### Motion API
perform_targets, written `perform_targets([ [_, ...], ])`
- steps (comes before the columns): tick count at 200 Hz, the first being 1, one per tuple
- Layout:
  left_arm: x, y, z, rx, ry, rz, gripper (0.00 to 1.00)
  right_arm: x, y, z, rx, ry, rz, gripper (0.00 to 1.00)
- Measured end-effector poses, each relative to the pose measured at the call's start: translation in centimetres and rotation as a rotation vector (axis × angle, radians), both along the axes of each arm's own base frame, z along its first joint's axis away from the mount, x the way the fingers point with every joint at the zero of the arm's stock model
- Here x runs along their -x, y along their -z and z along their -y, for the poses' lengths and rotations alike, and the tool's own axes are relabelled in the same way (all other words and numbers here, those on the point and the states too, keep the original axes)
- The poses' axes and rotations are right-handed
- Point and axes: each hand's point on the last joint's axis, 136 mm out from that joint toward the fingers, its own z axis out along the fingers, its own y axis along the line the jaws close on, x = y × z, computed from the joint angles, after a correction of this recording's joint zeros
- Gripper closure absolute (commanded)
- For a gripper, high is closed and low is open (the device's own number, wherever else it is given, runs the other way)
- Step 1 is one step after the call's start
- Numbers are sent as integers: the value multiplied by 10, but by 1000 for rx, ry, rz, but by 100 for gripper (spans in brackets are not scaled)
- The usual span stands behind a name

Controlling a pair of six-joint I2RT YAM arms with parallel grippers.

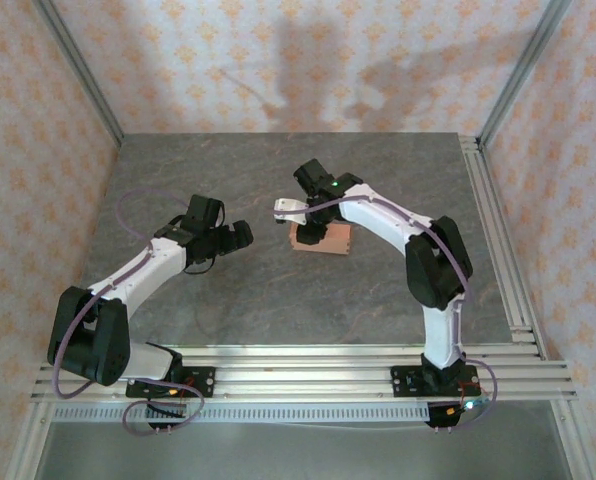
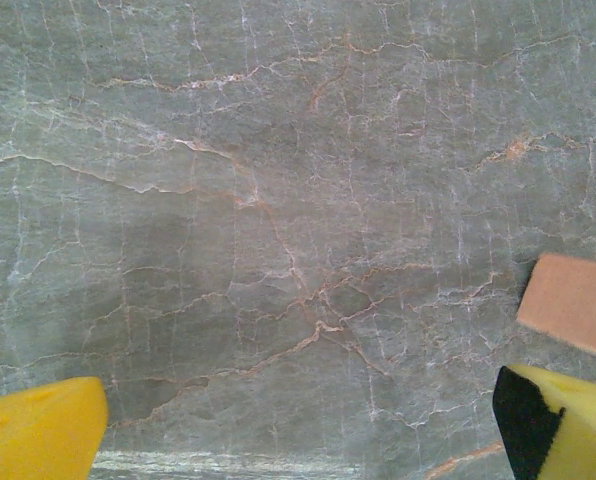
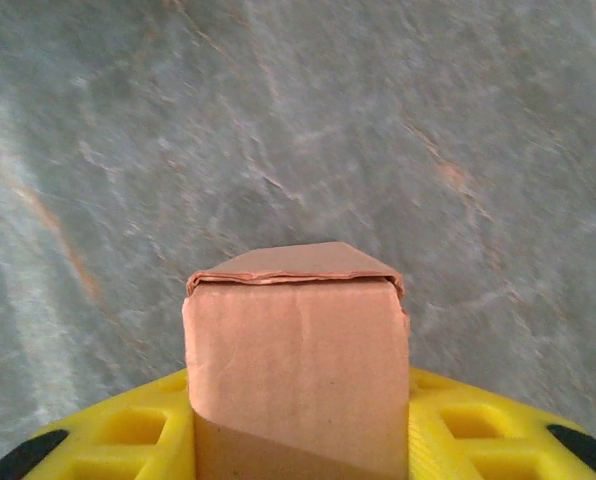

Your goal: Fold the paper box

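Note:
The paper box [image 1: 330, 240] is a small salmon-orange closed box on the grey marbled table [image 1: 278, 300], near its middle. My right gripper [image 1: 314, 230] comes down on the box's left part. In the right wrist view the box [image 3: 296, 340] fills the gap between the yellow fingers [image 3: 128, 432], which press against both of its sides; its top flap is folded over at the far end. My left gripper [image 1: 242, 235] hovers to the left of the box, open and holding nothing. In the left wrist view its yellow fingers [image 2: 38, 438] stand wide apart and a corner of the box [image 2: 575, 302] shows at the right.
Aluminium rails [image 1: 308, 375] run along the near edge, where both arm bases are bolted. More rails [image 1: 498, 230] line the table's right side. Patterned walls close the back and both sides. Bare tabletop lies between the arms and behind the box.

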Motion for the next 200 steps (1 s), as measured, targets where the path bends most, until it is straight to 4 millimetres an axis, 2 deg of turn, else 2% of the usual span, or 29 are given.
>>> perform_targets([
  [25, -1, 0, 0, 0, 0, 1, 0, -13, -1, 5, 32, 43, 151, 59],
  [45, -1, 3, 0, -1, 0, -3, 0, -20, 1, -1, 44, 39, 290, 60],
  [76, -2, 3, 0, -1, -2, -4, 0, -18, 4, -27, 27, -19, 464, 60],
  [118, -4, 8, -14, 14, -44, -3, 0, -19, -10, -62, -19, -89, 683, 57],
  [144, 2, 21, -26, 34, -90, -34, 0, -20, 2, -73, -21, -109, 734, 57],
  [159, 4, 23, -27, 44, -93, -41, 0, -19, 13, -73, -11, -115, 737, 55],
  [167, 3, 23, -26, 46, -92, -38, 0, -18, 19, -72, -2, -116, 736, 51],
  [190, 1, 20, -25, 56, -91, -25, 0, -19, 26, -70, 14, -105, 741, 22],
  [200, 1, 20, -24, 59, -89, -23, 0, -20, 26, -69, 19, -106, 747, 15],
])
